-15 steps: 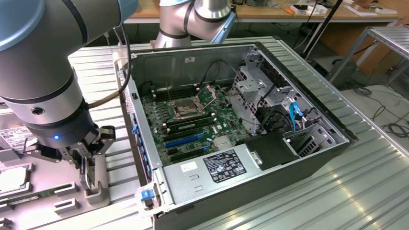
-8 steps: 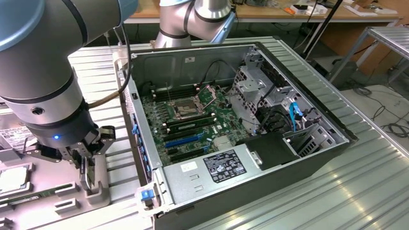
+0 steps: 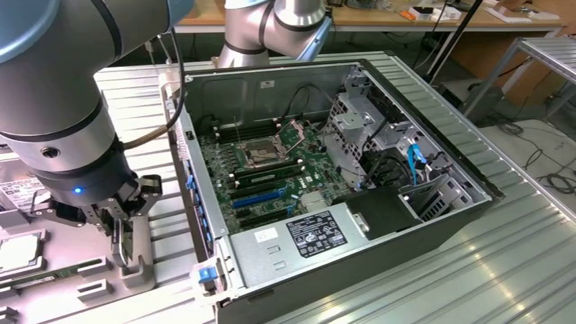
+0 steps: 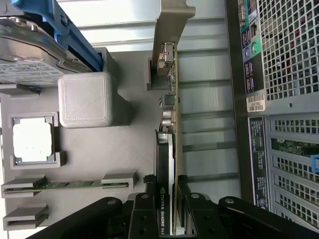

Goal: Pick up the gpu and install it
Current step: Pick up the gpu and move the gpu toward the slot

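Observation:
The gpu [image 4: 165, 159] hangs on edge just above its slot in the grey parts holder [image 4: 104, 159], its black face with white lettering turned sideways and its silver bracket [image 4: 172, 30] at the far end. My gripper [image 4: 163, 191] straddles the card's near end, with a black finger pressed against each face, so it is shut on the card. In the exterior view the gripper [image 3: 124, 229] hangs over the holder at that view's left, with the dark card [image 3: 127, 246] between its fingers. The open computer case [image 3: 432, 142] lies to the exterior view's right, motherboard [image 3: 270, 169] exposed.
On the holder sit a hard drive in a blue frame [image 4: 30, 55], a processor chip [image 4: 32, 142] and a green memory stick [image 4: 70, 183]. The case's perforated rear panel [image 4: 284, 74] runs close beside the card. Blue slots [image 3: 256, 198] and a power supply [image 3: 311, 233] lie inside the case.

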Robot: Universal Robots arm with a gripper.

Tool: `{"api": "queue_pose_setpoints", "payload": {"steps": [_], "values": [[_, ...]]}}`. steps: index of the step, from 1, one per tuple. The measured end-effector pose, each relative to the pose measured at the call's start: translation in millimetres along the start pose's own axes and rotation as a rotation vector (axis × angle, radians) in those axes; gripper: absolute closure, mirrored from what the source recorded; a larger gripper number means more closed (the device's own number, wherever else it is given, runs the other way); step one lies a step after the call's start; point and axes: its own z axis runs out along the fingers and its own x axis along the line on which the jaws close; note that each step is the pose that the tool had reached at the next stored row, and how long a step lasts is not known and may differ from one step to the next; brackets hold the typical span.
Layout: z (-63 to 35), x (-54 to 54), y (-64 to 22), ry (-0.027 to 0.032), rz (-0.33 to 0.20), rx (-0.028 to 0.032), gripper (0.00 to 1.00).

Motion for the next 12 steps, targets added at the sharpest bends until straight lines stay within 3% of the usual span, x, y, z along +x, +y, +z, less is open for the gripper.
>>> {"api": "queue_pose_setpoints", "payload": {"steps": [6,12], "values": [[-10.4,-0.3,0.6,0.0006,0.0,-0.0086,0.73],[-25.0,-0.7,1.5,0.0023,-0.007,-0.0247,0.73]]}}
